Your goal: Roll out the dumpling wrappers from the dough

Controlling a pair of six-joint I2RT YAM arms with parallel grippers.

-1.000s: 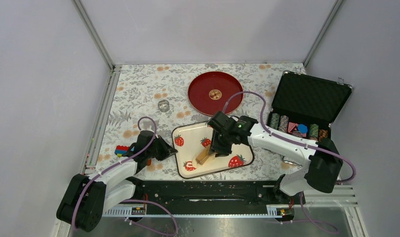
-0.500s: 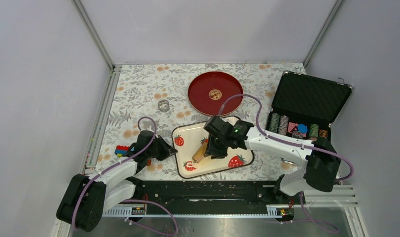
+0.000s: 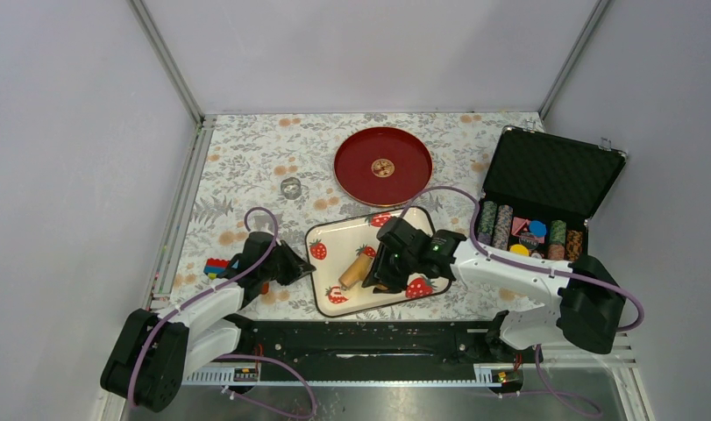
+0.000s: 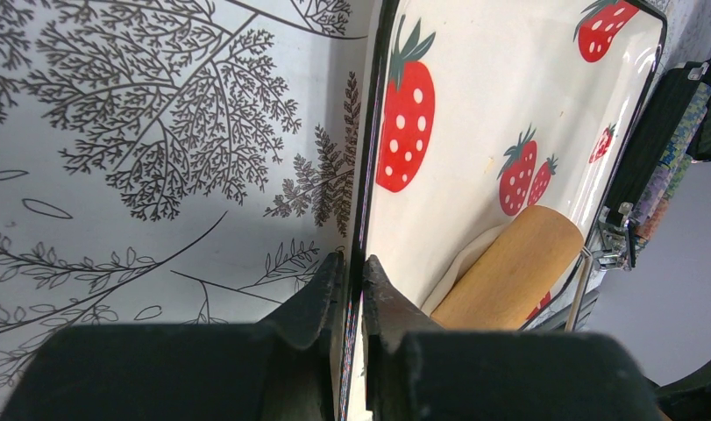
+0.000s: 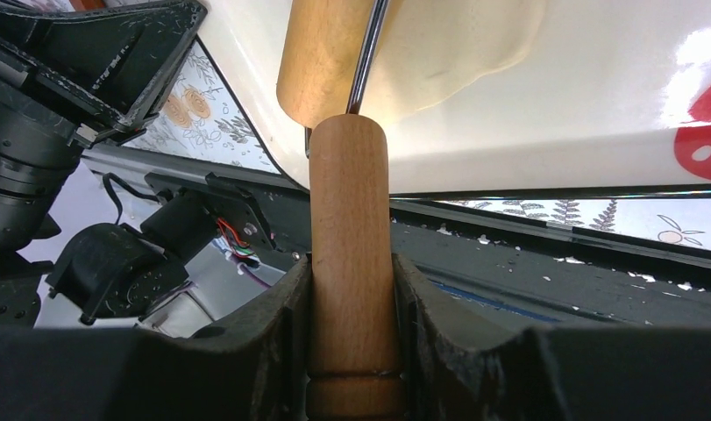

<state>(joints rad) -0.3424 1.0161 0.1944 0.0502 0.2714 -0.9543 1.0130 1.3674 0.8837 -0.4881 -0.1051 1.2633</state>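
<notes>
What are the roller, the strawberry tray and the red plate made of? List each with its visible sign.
The roller: wood, smooth and unvarnished-looking; tan with fine grain, on a shiny metal rod.
The tray: probably enamelled metal or melamine; glossy cream with highlights, dark thin rim.
The red plate: likely lacquer or plastic; uniform dark red, slight sheen.

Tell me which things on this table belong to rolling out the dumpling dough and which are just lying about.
In use:
wooden roller
dough, flattened beneath it
strawberry tray, holding both and gripped at its rim

Lying about, untouched:
red plate
small clear glass
case of poker chips
toy bricks
</notes>
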